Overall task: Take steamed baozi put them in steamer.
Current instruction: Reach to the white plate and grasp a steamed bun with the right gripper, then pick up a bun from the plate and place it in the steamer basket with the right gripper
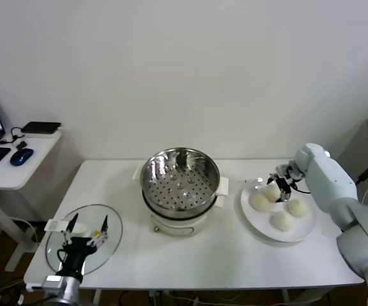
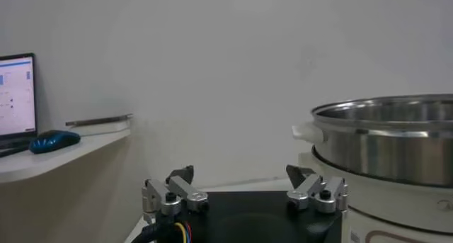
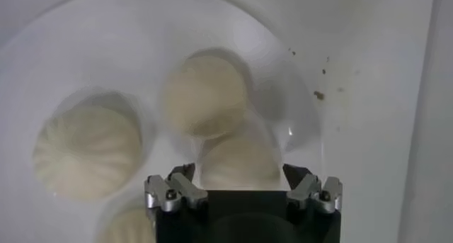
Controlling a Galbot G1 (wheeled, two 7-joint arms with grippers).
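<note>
Four steamed baozi (image 1: 281, 210) lie on a white plate (image 1: 258, 226) just right of the steamer (image 1: 179, 180), whose perforated basket holds nothing. The right gripper (image 1: 282, 182) hangs over the plate's far edge, jaws wide apart, gripping nothing. Left of the steamer, the left gripper (image 1: 86, 231), jaws spread and empty, hovers over a glass lid (image 1: 111, 220) on the white table (image 1: 222, 255).
</note>
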